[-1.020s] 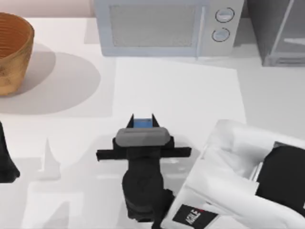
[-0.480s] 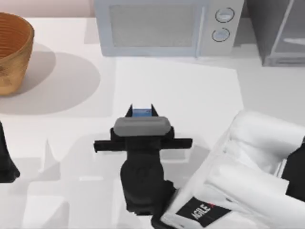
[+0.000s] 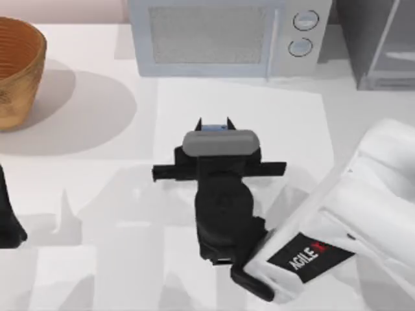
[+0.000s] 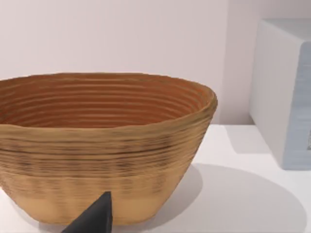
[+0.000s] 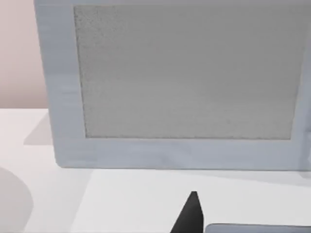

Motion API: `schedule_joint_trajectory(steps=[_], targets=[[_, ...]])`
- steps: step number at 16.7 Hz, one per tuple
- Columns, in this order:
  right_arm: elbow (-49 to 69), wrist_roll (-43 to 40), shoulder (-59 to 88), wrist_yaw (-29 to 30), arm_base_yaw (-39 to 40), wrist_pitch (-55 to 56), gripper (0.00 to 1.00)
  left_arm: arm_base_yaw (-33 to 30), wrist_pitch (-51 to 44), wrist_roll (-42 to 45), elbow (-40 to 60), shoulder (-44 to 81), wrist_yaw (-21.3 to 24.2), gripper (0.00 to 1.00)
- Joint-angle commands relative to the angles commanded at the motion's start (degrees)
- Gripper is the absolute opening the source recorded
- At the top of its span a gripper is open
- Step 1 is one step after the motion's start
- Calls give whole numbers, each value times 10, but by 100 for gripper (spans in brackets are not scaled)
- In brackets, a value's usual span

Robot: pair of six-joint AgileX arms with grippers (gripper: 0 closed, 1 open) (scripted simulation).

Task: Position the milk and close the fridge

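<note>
Milk [image 3: 213,129]: small blue-topped carton, a sliver of it visible between the two black fingertips of the right gripper [image 3: 213,124], just past table centre toward 12 o'clock; jaws narrowly parted and closed against the carton's sides, so the carton is in their hold; whether it rests on the table or hangs above it cannot be told.

Table [image 3: 97,194]: white surface bearing all items below.

Fridge [image 3: 379,45]: large grey cabinet at the 1–2 o'clock corner of the top view, cut by the frame edge; lighter grey door panel with pale trim; well apart from the carton.

Microwave [image 3: 224,35]: pale blue-grey box at 12 o'clock, speckled grey window, two round dials [image 3: 303,32] on its 3 o'clock side; directly beyond the right gripper; its window face [image 5: 187,73] fronts the right wrist view, one dark fingertip [image 5: 190,213] showing below it.

Right arm [image 3: 350,220]: white AgileX body entering from 4 o'clock, black wrist and grey camera block reaching to table centre.

Basket [image 3: 16,71]: brown ribbed woven bowl at 10 o'clock, upright, cut by the frame edge; seen close in the left wrist view [image 4: 104,145].

Left gripper [image 3: 10,220]: dark form at the 9 o'clock edge, parked, near the basket; one black fingertip [image 4: 95,218] visible in the left wrist view; jaw state cannot be told.
</note>
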Motion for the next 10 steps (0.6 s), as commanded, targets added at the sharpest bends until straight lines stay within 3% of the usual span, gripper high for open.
schedule_joint_trajectory(steps=[3,10], targets=[[-63,0,-78,-97,-101,-20,0,0,0,0,0,0,0,100],[-243,-4,-325,-397,-410,-78,0,0,0,0,0,0,0,100]])
